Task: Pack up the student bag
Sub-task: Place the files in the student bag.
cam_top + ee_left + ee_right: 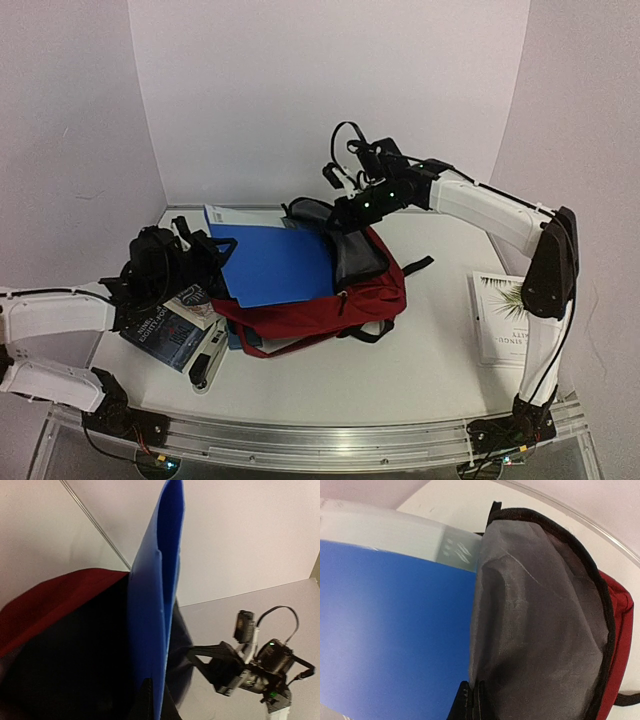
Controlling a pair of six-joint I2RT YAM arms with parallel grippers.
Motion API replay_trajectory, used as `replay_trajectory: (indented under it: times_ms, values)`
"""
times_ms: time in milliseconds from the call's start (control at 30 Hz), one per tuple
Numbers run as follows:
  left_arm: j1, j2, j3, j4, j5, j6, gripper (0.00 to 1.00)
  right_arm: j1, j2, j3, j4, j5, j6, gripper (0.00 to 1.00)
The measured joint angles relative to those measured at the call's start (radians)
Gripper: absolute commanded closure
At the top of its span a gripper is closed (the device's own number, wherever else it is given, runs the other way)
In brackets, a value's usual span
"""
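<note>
The student bag is a dark red backpack lying in the middle of the table with its mouth facing left. A blue folder sticks partway into it. My left gripper is shut on the folder's left edge; in the left wrist view the folder stands edge-on between my fingers, beside the bag. My right gripper is shut on the bag's grey-lined flap and holds it up over the folder.
A dark book and a black oblong item lie at the front left under my left arm. A white strip runs along the folder's back edge. A white book with a palm print lies at the right.
</note>
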Motion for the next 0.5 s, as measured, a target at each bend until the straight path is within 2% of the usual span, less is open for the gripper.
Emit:
replay_trajectory:
  times_ms: [200,500]
  values:
    - [-0.004,0.216,0.051,0.148,0.046,0.013,1.00,0.005,0.025,0.068,0.000,-0.049,0.058,1.00]
    - [-0.007,0.382,0.086,0.341,0.133,-0.012,1.00,0.009,0.067,0.122,0.004,-0.107,0.095,1.00]
